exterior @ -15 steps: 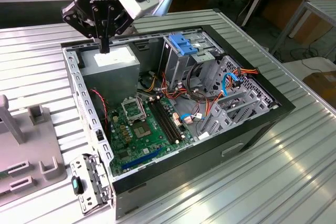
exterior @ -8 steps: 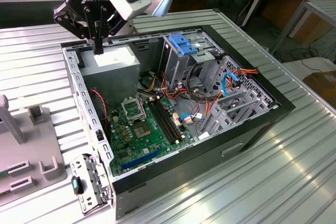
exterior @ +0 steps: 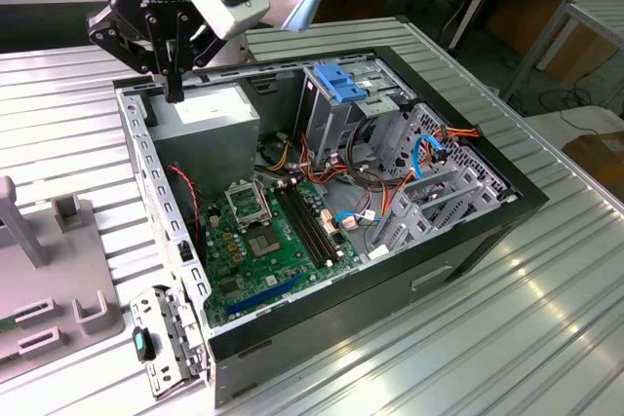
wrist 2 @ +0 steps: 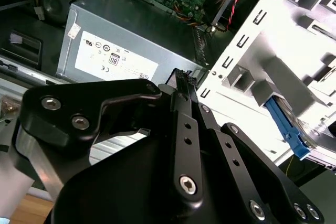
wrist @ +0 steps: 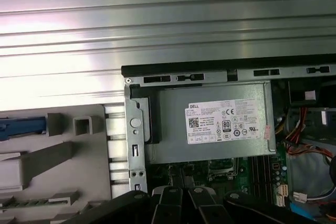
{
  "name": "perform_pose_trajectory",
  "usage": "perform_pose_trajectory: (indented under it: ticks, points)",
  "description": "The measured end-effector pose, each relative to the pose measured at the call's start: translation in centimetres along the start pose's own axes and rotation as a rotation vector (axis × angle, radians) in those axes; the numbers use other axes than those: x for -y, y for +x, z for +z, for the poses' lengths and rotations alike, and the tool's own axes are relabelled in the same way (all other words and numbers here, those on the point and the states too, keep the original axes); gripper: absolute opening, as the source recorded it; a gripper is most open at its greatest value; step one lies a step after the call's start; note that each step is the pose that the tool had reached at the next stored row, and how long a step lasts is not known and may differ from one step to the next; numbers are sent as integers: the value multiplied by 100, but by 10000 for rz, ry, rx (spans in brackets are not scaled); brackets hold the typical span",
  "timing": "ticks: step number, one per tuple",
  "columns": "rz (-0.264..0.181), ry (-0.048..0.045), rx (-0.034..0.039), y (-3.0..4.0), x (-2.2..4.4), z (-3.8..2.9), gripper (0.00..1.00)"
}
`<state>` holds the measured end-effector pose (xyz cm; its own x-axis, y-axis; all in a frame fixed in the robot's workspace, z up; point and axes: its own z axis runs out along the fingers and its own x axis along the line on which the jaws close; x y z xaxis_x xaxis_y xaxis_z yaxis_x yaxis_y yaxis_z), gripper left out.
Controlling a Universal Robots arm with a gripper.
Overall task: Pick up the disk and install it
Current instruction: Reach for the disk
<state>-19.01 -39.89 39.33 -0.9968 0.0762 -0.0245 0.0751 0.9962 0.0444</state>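
table (exterior: 546,338): ribbed metal.
holder (exterior: 49,270): grey, near, on the exterior view's left, just beside the case (exterior: 322,314).
disk (wrist 2: 286,125): rests in the holder, outside the case; its blue rail (wrist: 21,126) is seen in both wrist views.
case: open on top, motherboard (exterior: 273,231) exposed.
drive cage (exterior: 336,124): metal, at the far side, topped by a light-blue latch (exterior: 341,80).
power supply (exterior: 205,119): grey box in the far left corner of the case.
tool (exterior: 174,94): over the power supply's far left edge, fingers (wrist 2: 181,85) closed together, gripping nothing.
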Motion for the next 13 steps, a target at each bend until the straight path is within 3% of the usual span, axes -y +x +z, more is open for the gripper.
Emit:
perform_pose_trajectory:
  ticks: [13]
  points:
    - [0, 0, 0, 299, 22, -8, 11]
